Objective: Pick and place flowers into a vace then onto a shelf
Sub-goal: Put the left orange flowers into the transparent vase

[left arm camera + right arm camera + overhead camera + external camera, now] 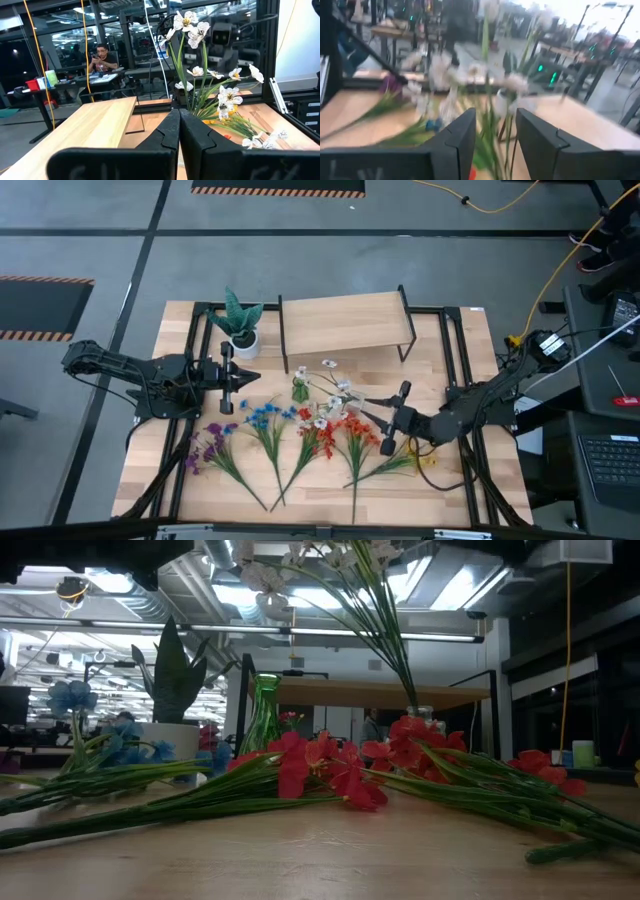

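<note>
So the right gripper (385, 422) is out over the middle of the table with its fingers part open by the green stems of a white flower sprig (335, 392), which stands in a clear glass vase; in the low view those white blossoms (262, 578) hang way above everything else, stems slanting down behind the red ones. The green vase (300, 390) stands just in front of the shelf (345, 323), and the white blossoms sit right next to it from above. The left gripper (246, 377) hangs near the potted plant (241, 323), fingers pressed together with nothing between them. The rest of the flowers are lying flat, fanned out across the front of the tabletop (470, 470): purple sprig (210, 448) far left, then blue sprig (265, 420), two red sprigs (335, 432), and a yellow sprig (420, 462) under the right arm. The shelf has nothing on it. A person (101, 59) sits at a desk in the background.
</note>
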Controlling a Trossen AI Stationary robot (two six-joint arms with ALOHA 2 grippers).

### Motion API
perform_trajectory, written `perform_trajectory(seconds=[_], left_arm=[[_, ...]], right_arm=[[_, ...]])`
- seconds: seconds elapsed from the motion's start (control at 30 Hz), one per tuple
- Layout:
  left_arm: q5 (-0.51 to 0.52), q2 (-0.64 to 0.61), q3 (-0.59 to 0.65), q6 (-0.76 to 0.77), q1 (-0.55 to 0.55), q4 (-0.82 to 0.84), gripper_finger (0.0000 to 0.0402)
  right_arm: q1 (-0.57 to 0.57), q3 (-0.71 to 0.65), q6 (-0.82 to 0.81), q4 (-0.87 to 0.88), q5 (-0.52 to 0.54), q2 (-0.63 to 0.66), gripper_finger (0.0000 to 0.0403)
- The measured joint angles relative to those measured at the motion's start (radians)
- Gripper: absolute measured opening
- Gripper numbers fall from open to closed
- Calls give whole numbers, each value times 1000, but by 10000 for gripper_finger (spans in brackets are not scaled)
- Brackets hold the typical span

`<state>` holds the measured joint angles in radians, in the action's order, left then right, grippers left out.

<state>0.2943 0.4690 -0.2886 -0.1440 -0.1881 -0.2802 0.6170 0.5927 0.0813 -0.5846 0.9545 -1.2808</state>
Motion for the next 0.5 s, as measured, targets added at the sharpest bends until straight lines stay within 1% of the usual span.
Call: perform_trajectory(seconds=[0.17, 0.3, 0.5], left_arm=[[0, 0, 0, 0, 0, 0, 6], [0, 0, 0, 0, 0, 0, 6], [0, 0, 0, 0, 0, 0, 6]], right_arm=[[3, -10, -187, 198, -87, 0, 142], [3, -10, -276, 309, -93, 0, 142], [18, -10, -313, 329, -93, 0, 142]])
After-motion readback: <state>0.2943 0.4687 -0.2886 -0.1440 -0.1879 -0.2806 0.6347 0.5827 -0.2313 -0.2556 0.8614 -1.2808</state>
